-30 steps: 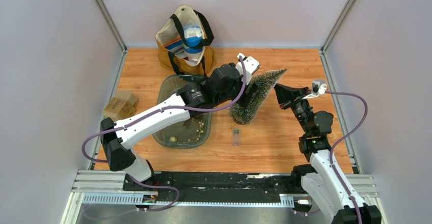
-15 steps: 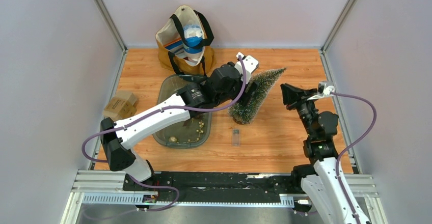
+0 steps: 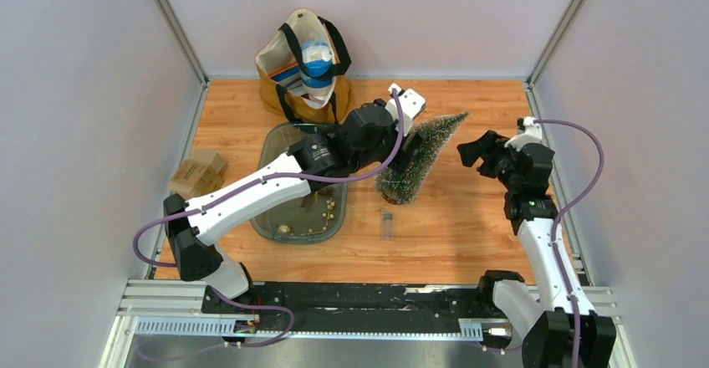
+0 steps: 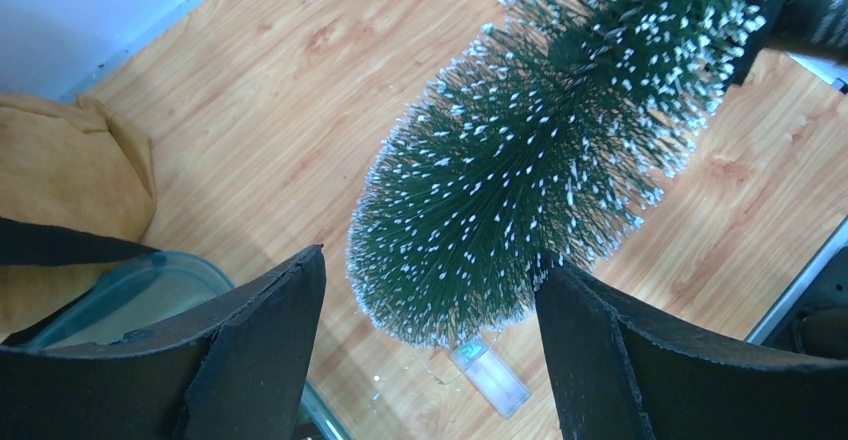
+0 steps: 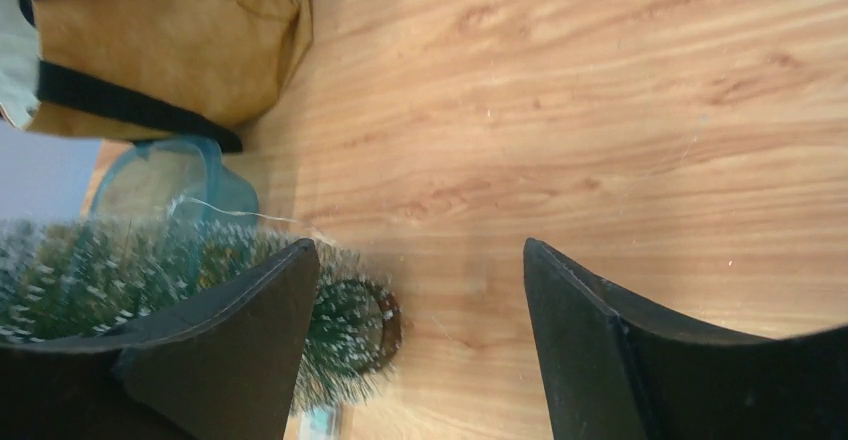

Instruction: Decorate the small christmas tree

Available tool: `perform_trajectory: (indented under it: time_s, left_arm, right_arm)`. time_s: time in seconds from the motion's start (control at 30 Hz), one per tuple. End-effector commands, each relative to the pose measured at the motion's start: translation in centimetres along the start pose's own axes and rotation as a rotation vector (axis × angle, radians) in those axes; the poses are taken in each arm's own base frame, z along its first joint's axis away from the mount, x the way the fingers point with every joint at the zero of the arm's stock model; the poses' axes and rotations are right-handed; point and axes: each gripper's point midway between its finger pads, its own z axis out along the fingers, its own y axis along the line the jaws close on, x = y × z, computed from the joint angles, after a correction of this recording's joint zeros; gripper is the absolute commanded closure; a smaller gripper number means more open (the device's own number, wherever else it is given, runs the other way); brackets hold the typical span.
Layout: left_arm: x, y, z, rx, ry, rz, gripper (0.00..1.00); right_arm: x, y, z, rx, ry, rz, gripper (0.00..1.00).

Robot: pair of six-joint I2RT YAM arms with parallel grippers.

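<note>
The small christmas tree (image 3: 426,150), dark green with white-tipped needles, leans toward the right on the wooden table, its base nearest me. My left gripper (image 3: 408,152) is open, with one finger on each side of the tree's lower half. In the left wrist view the tree (image 4: 530,160) fills the gap of that gripper (image 4: 432,260), and the right finger brushes the needles. My right gripper (image 3: 471,152) hangs open to the right of the tree's tip, holding nothing. In the right wrist view this gripper (image 5: 420,244) frames bare table, with the tree (image 5: 340,325) and its brown base behind the left finger.
A small clear battery box (image 3: 386,224) lies just in front of the tree's base, a thin wire (image 5: 225,205) trailing near it. A clear tray (image 3: 276,138) holding gold ornaments sits left of the tree. A tan tote bag (image 3: 305,63) stands at the back, and a cardboard box (image 3: 199,171) sits at the far left.
My right gripper has opened and pulled back to the right, away from the tree's tip, moving lower. The left arm and the tree have stayed put.
</note>
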Motion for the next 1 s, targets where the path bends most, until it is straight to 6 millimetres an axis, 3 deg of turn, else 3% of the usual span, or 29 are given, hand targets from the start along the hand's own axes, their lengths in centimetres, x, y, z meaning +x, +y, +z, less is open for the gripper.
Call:
perform_trajectory:
  time_s: [0.0, 0.2, 0.5, 0.7, 0.83, 0.97]
  left_arm:
    - [-2.4, -0.2, -0.7, 0.019, -0.051, 0.013, 0.16]
    - [-2.1, -0.2, -0.6, 0.02, -0.041, 0.02, 0.17]
    - [-2.1, -0.6, -0.5, 0.038, -0.037, 0.018, 0.16]
    - [-2.2, -0.9, -0.1, 0.049, -0.033, 0.018, 0.16]
    - [-2.2, -1.0, 0.1, 0.054, -0.027, 0.024, 0.16]
    - [-2.2, -1.1, 0.3, 0.054, -0.024, 0.026, 0.16]
  right_arm:
    - [2.4, 0.1, 0.8, -0.096, 0.062, -0.065, 0.22]
    - [5.2, -0.1, 1.6, -0.179, 0.081, -0.061, 0.21]
    - [4.0, 1.1, 2.5, -0.297, -0.063, -0.103, 0.21]
    - [3.7, 1.5, 5.3, -0.317, -0.061, -0.124, 0.21]
    - [4.9, 3.2, 7.6, -0.379, -0.026, -0.146, 0.22]
    - [5.1, 3.1, 9.3, -0.384, -0.072, -0.101, 0.23]
